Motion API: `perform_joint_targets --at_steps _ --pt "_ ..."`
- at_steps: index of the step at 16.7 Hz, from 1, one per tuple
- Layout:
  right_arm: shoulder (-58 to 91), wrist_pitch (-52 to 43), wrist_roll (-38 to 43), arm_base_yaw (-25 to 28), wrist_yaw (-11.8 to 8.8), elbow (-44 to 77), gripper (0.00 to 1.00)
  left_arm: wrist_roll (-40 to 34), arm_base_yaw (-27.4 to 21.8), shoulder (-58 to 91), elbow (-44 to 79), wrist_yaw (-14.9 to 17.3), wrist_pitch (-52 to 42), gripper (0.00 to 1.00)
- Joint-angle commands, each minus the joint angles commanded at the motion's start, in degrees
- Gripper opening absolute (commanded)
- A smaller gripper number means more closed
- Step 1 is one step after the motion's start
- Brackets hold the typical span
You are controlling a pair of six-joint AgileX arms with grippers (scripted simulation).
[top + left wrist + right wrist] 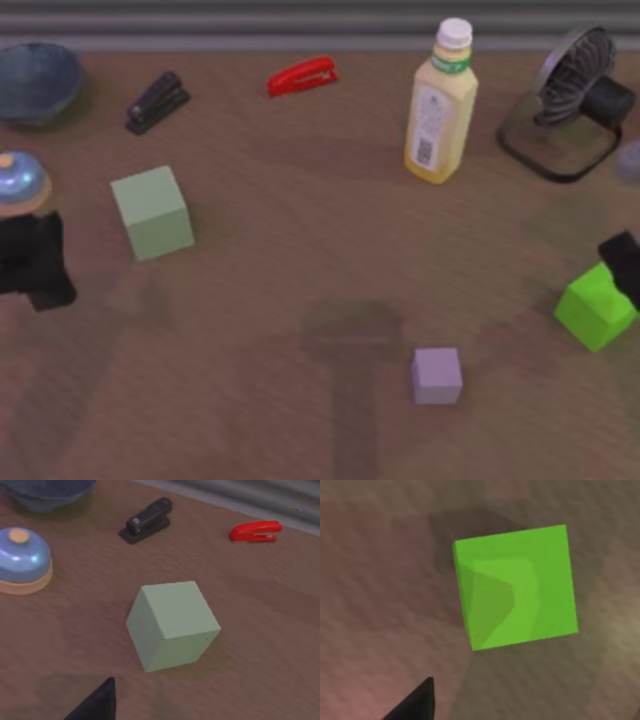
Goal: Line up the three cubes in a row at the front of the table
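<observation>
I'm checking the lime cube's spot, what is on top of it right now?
Nothing rests on the lime-green cube; its top face shows bare in the right wrist view. From above, the right hand overlaps its far corner, hiding that bit.

The furniture here is one brown wood-grain tabletop (300,220), and along its far edge runs a grey ribbed strip (300,25) (it shows also in the left wrist view). The light is soft and comes from above, so that faint blurred shadows (350,340) lie on the wood near the front; no wall, floor or window is in sight
</observation>
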Motion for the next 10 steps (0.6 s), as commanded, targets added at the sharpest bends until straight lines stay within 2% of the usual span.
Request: perform_joint_targets --at_steps 5,10 --pt "16.6 -9.1 -4.1 1.6 -0.1 12.4 1.00 13.5 8.2 -21.0 -18.5 0.9 13.0 1.00" --pt "24.4 -13.0 -6.0 2.3 -0.1 18.5 1.00 20.4 11.7 -31.1 -26.2 1.5 19.6 1.00"
